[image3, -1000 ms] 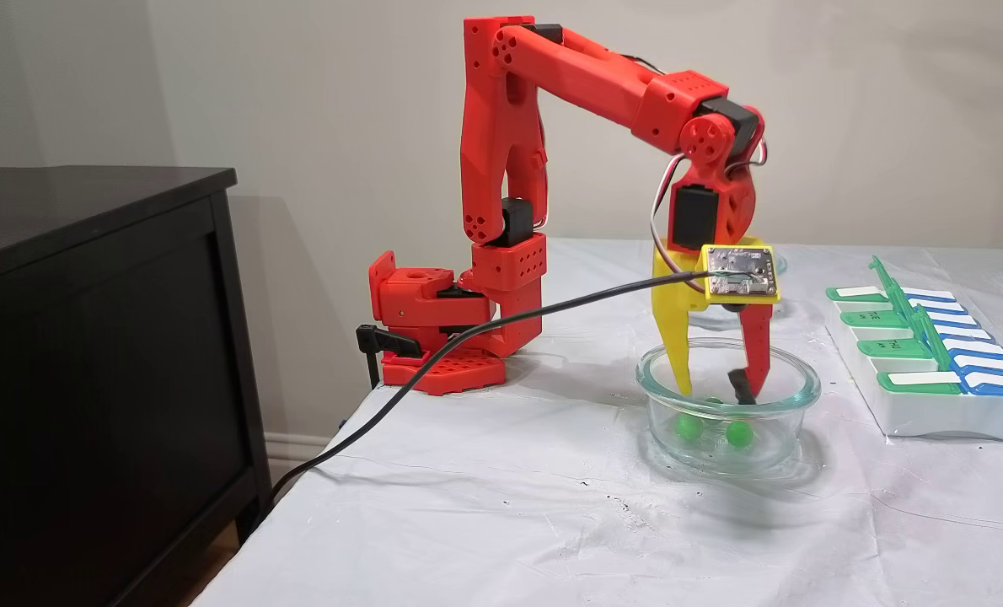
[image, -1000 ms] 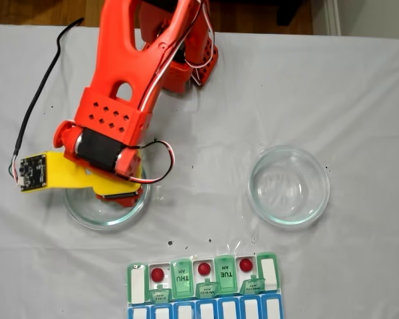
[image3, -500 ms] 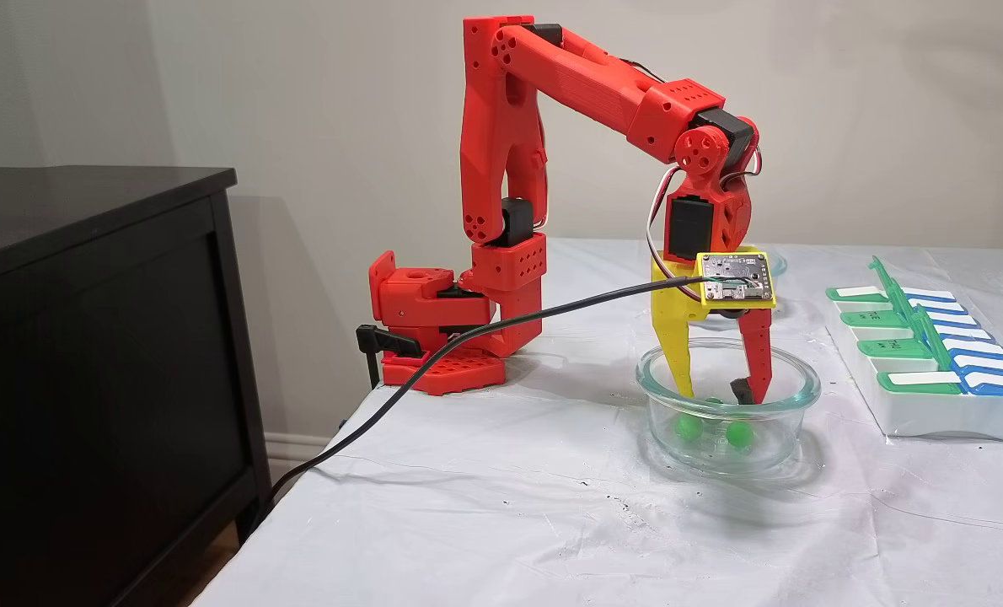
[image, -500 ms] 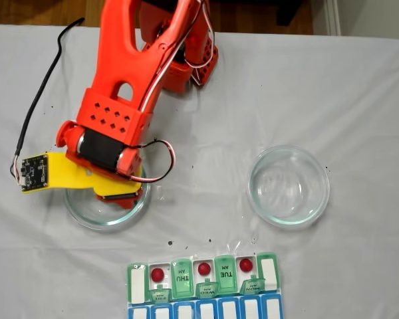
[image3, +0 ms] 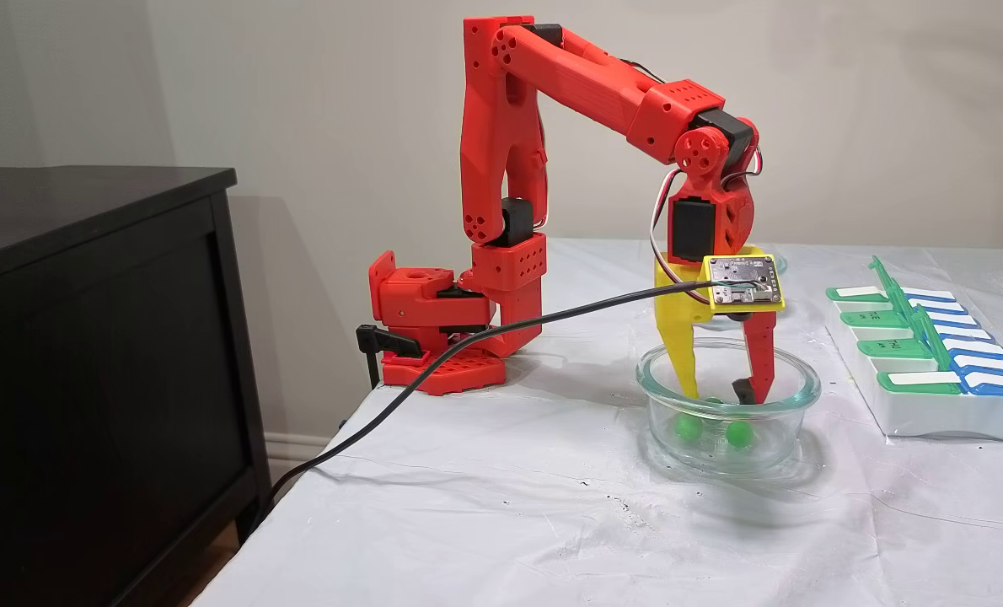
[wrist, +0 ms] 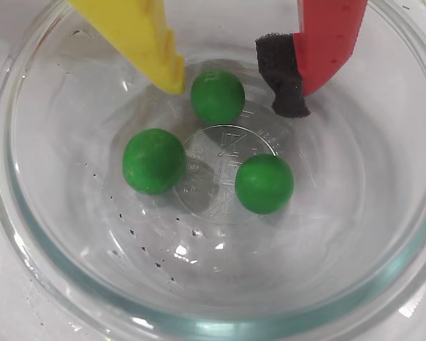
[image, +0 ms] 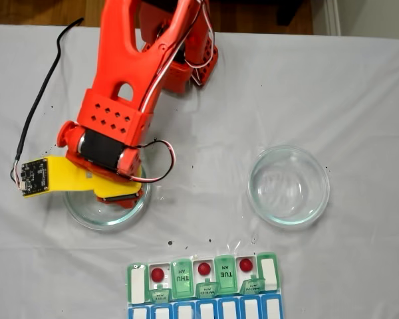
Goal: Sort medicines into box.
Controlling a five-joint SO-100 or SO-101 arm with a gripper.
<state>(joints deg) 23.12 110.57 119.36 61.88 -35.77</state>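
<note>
From above, three red balls (image: 158, 273) sit in the box (image: 203, 286) on the counter (image: 359, 100). In the wrist view, the hand (wrist: 234, 92) is spread around one green ball (wrist: 218, 95) in the dish (wrist: 28, 234). From the side, closing off-centre could squirt it away.

Clear glossy glass dish (wrist: 28, 234), matt green balls (wrist: 264, 184)

Spread fingers (image3: 683, 371) reach into glass dish (image3: 784, 384) above green balls (image3: 689, 427).
</note>
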